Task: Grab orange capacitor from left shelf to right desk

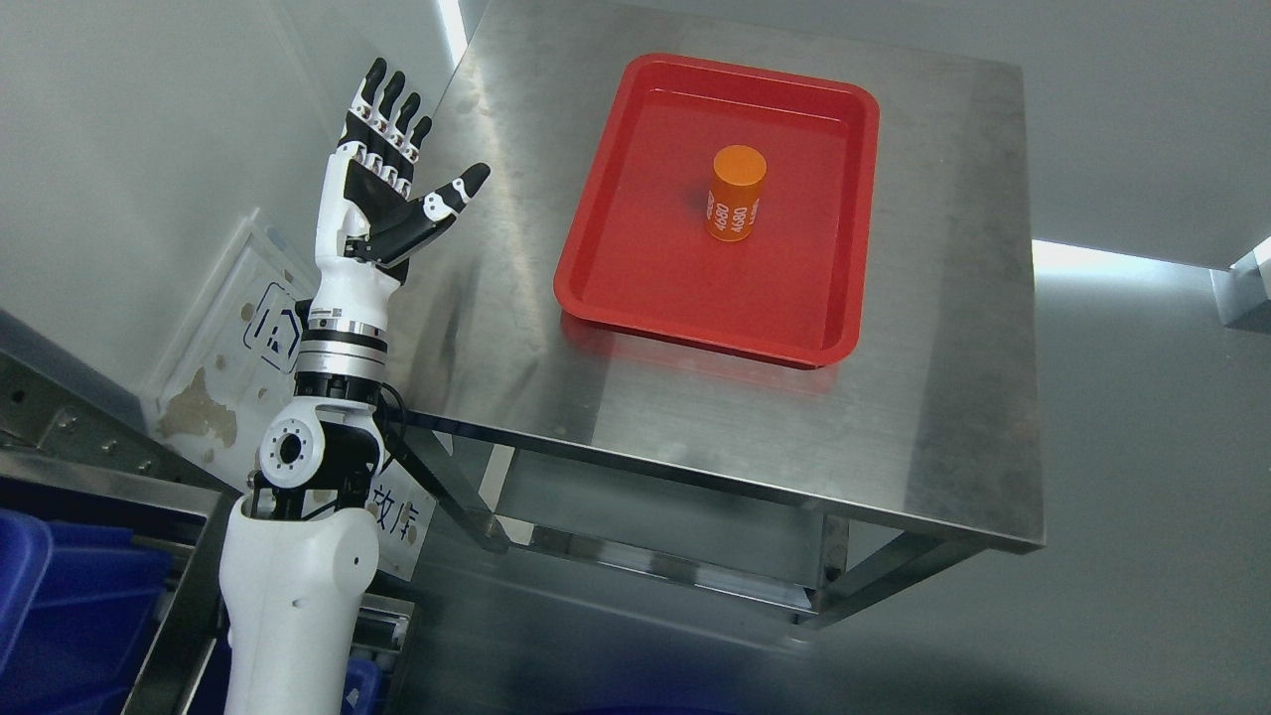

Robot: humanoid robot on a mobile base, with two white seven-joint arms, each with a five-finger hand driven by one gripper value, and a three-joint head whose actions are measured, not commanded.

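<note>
One orange capacitor (737, 193) stands upright in the red tray (596, 288), a little toward the tray's far right corner, and nothing is touching it; the tray itself sits on the steel desk (894, 437), toward the far edge and near the middle of its width. By my reading the job looks as good as done; the part is on the desk side, not on the shelf, and what is left is only for the arm to draw clear. The left hand (382, 189) is raised at the desk's left edge, well apart from the tray; fingers straight and spread wide, thumb out to the side, holding nothing. The right hand is nowhere in view. Around the edges: a blue bin (70, 616) at the lower left under a steel shelf rail (89, 467); a worn label plate (233, 348) behind the forearm. Nothing stands between hand and tray; the desk top is bare apart from the tray.
</note>
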